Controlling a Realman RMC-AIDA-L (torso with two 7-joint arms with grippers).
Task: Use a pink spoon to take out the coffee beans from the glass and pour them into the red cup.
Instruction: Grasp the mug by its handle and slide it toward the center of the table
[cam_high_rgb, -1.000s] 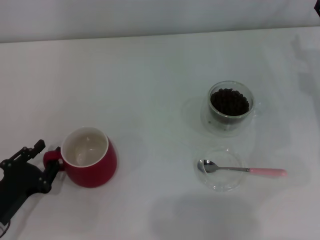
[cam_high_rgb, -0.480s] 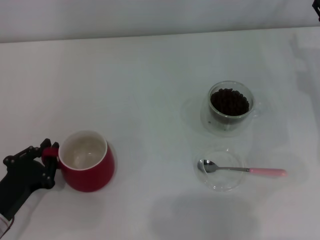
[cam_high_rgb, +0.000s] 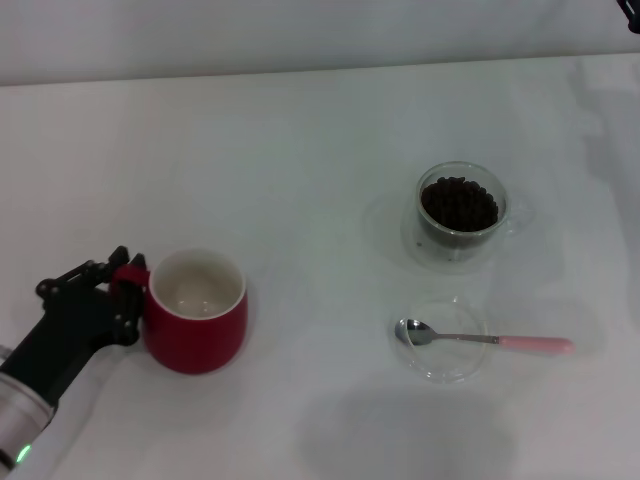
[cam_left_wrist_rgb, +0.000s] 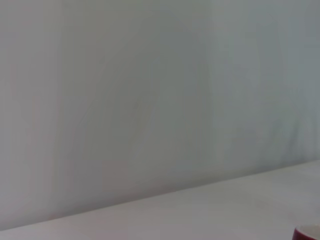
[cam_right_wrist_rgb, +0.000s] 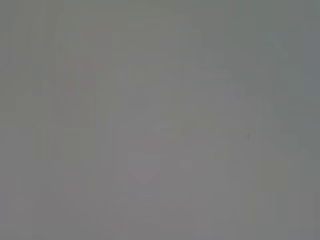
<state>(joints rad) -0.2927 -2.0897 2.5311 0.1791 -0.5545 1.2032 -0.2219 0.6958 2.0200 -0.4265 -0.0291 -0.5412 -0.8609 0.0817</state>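
The red cup stands on the white table at the front left, its off-white inside empty. My left gripper is shut on the cup's loop handle from the left. A sliver of the cup's red rim shows in the left wrist view. The glass stands at the right, filled with coffee beans. The pink spoon lies in front of the glass, its silver bowl resting in a flat clear dish, its pink handle pointing right. My right gripper is out of view.
The flat clear glass dish lies under the spoon's bowl, just in front of the glass. The white table meets a pale wall at the back. A dark bit of the right arm shows at the top right corner.
My left gripper closed on the red cup's handle and has moved the cup to the right and a little farther back. The glass, spoon and dish have not moved.
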